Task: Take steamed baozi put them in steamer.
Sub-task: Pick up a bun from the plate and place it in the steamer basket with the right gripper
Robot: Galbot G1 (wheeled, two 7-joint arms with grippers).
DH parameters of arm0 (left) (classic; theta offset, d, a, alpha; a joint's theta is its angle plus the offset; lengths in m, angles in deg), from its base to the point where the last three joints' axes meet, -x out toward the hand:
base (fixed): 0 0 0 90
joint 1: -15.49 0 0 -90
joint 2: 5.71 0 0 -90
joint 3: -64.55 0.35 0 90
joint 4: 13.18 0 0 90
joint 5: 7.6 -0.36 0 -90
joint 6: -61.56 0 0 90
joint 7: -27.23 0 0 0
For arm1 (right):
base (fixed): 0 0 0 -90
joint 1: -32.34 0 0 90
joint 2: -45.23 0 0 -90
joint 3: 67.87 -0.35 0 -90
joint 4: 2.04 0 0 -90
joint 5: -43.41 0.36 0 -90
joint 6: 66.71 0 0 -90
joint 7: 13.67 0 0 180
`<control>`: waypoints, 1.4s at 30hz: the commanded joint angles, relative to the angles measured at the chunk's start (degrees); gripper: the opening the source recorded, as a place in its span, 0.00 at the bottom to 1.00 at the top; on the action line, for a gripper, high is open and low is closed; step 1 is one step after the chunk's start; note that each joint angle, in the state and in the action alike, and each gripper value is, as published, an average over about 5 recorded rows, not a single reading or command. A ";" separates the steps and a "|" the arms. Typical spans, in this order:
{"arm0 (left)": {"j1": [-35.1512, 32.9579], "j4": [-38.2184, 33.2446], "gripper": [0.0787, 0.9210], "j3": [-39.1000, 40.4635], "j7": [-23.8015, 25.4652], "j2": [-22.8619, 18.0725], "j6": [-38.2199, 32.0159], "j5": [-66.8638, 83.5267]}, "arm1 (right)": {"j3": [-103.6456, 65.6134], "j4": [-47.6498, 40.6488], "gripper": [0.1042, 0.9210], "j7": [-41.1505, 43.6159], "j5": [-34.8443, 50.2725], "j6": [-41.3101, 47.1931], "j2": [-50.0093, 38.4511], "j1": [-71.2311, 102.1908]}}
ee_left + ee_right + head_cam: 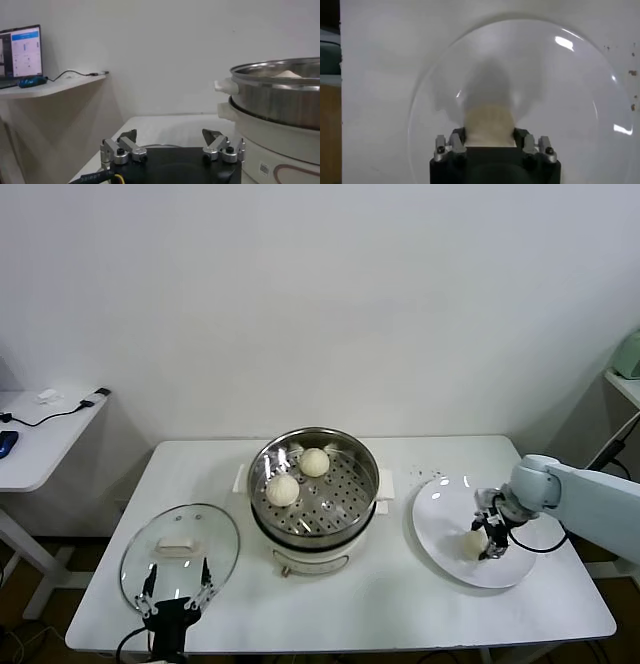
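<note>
White table [400, 604] holds a shiny round metal steamer [315, 489] with two smooth white buns [298, 476] on its holey tray. Beside it lies a round glass lid [180, 552], under the left gripper [176, 592], jaws wide apart. On the flat white plate [445, 519], the right gripper [489, 145] is closing on one soft bun [489, 125] between its jaws.
</note>
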 commanded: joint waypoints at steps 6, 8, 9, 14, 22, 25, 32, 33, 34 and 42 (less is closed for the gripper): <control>0.02 -0.26 0.88 0.76 -0.01 -0.01 0.11 -0.13 | 5.01 2.61 0.58 10.52 0.09 -11.75 1.45 -26.39; 0.11 -0.25 0.88 1.21 0.00 -0.01 0.12 -0.27 | 4.87 2.67 0.58 12.11 0.75 -14.92 4.04 -31.43; 0.15 -0.23 0.88 1.41 0.01 -0.01 0.13 -0.35 | 4.57 3.03 0.58 12.65 1.21 -16.24 5.51 -33.31; 0.21 -0.33 0.88 2.07 0.01 0.08 0.12 -0.71 | 2.98 8.93 0.58 12.55 4.88 -20.85 15.20 -39.74; -0.42 -1.13 0.88 1.66 -0.06 0.23 0.04 -0.74 | 5.23 19.65 0.58 9.33 4.51 -27.42 29.45 -38.63; -0.86 -1.62 0.88 1.37 -0.13 0.20 -0.08 -0.67 | 6.83 19.02 0.58 8.15 1.37 -30.69 32.85 -35.92; -1.17 -1.98 0.88 1.12 -0.21 -0.19 -0.20 -0.68 | 9.37 13.04 0.58 6.94 -6.73 -37.99 37.40 -29.17; -1.19 -2.01 0.88 1.13 -0.21 -0.27 -0.20 -0.70 | 9.49 12.10 0.58 6.75 -7.27 -38.48 37.81 -28.17; -1.20 -2.03 0.88 1.14 -0.22 -0.31 -0.20 -0.72 | 9.60 11.22 0.58 6.60 -7.69 -38.81 38.17 -27.30; -1.20 -1.72 0.88 0.64 -0.37 -0.33 -0.37 -0.67 | 10.21 6.72 0.58 5.87 -10.65 -40.52 40.08 -22.30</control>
